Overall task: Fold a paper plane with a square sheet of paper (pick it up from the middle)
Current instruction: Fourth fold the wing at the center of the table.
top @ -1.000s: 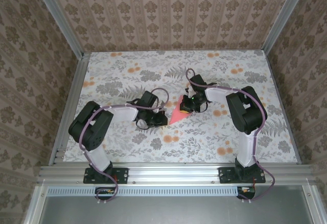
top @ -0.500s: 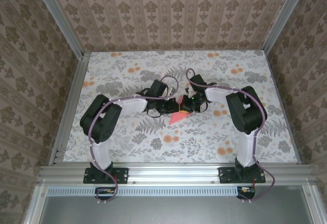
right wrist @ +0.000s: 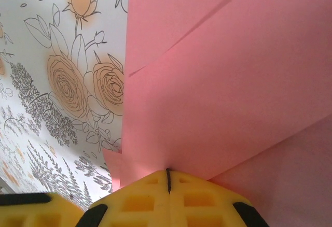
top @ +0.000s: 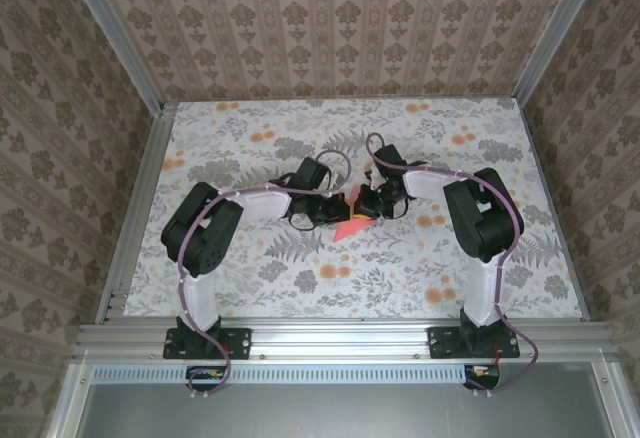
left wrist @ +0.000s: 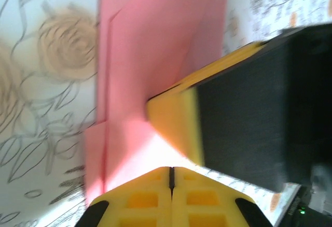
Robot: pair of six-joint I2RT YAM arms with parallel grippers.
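The pink-red sheet of paper [top: 349, 227] lies partly folded on the flowered table near the middle, with layered flaps and creases showing in the right wrist view [right wrist: 223, 82] and the left wrist view [left wrist: 155, 56]. My right gripper [top: 366, 205] is shut at the sheet's far edge, and the paper runs out from between its yellow fingertips [right wrist: 167, 174]. My left gripper [top: 334, 210] comes in from the left, shut [left wrist: 171, 171], its tips down on the paper right beside the right gripper's yellow and black finger [left wrist: 174, 118]. Both grippers hide the sheet's upper part from above.
The floral tablecloth [top: 400, 268] covers the table, with orange flower prints [right wrist: 83, 87] beside the paper. Aluminium rails [top: 135, 208] and patterned walls close in the left, right and back. Open cloth lies all around the two grippers.
The left arm has swung right and up to the paper, meeting the right gripper. The visible pink area has shrunk under the two grippers. The right arm has barely moved.
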